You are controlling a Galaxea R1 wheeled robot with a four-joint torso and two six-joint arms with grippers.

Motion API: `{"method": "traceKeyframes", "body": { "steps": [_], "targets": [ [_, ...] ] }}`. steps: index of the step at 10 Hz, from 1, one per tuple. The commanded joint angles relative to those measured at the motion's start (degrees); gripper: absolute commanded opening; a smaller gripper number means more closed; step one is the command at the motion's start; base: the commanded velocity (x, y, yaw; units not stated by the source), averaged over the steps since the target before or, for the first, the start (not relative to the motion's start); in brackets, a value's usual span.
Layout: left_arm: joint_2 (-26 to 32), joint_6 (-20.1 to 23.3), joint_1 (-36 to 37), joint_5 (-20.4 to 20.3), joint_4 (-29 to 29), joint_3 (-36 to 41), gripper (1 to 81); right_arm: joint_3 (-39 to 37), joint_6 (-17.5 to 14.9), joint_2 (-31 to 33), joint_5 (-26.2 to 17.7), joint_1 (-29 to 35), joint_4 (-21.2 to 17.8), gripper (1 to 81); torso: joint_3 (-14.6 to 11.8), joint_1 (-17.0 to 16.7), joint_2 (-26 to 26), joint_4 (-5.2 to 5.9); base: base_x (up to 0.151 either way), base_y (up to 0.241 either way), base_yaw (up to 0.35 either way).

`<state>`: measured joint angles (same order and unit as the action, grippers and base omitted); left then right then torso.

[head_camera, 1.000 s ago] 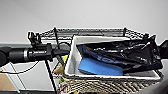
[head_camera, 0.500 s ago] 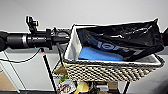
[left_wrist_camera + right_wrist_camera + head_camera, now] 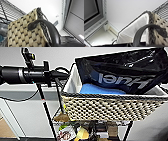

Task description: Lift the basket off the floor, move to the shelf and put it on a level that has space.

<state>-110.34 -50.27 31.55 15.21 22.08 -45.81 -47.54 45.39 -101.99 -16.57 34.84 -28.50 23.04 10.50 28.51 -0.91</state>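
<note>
The cream woven basket [image 3: 110, 107] hangs in the air in front of the black wire shelf [image 3: 47, 117], held up level. A black "Huel" pouch [image 3: 122, 74] and something blue [image 3: 100, 89] lie inside it. My left arm comes in from the left, and its gripper [image 3: 59, 75] meets the basket's left end. In the left wrist view the dark handle [image 3: 50, 28] arches over the knobbly weave [image 3: 22, 33] and runs down into the gripper. In the right wrist view the other handle [image 3: 144, 31] does the same beside the white lining [image 3: 134, 30]. The floor is hidden.
A lower tier of the shelf [image 3: 75, 130] below the basket is crowded with toys and boxes. A white wall and a low white cabinet [image 3: 22, 109] stand behind. Wire grid [image 3: 11, 11] shows close beside the basket, and ceiling panels [image 3: 94, 11] are overhead.
The basket now sits higher and larger in the head view and covers the shelf's top tier, which showed above it a second ago. The left arm rose with it.
</note>
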Motion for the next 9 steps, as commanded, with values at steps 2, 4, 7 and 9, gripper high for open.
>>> {"method": "traceKeyframes", "body": {
  "steps": [2,4,7,9],
  "targets": [
    [-5.1,-1.8,11.4,-4.8,0.2,-8.1,1.0,-7.6,1.3,-6.0,1.1,8.6,-0.9,1.0,0.0,0.0,0.0,0.00,0.000,0.000,0.000],
    [-6.8,-1.9,15.1,-3.5,1.8,-11.4,1.0,-10.0,1.3,-7.7,1.0,10.5,-1.9,1.0,0.0,0.0,0.0,0.00,0.000,0.000,0.000],
    [-9.5,-1.9,16.6,-1.9,2.3,-16.8,1.0,-15.9,1.3,-12.2,0.6,14.0,-2.6,1.0,0.0,0.0,0.0,0.00,0.000,0.000,0.000],
    [-11.8,-1.9,16.6,-0.4,1.7,-21.1,1.0,-20.4,1.2,-14.8,-1.7,14.7,-2.9,1.0,0.0,0.0,0.0,0.00,0.000,0.000,0.000]
  ]
}}
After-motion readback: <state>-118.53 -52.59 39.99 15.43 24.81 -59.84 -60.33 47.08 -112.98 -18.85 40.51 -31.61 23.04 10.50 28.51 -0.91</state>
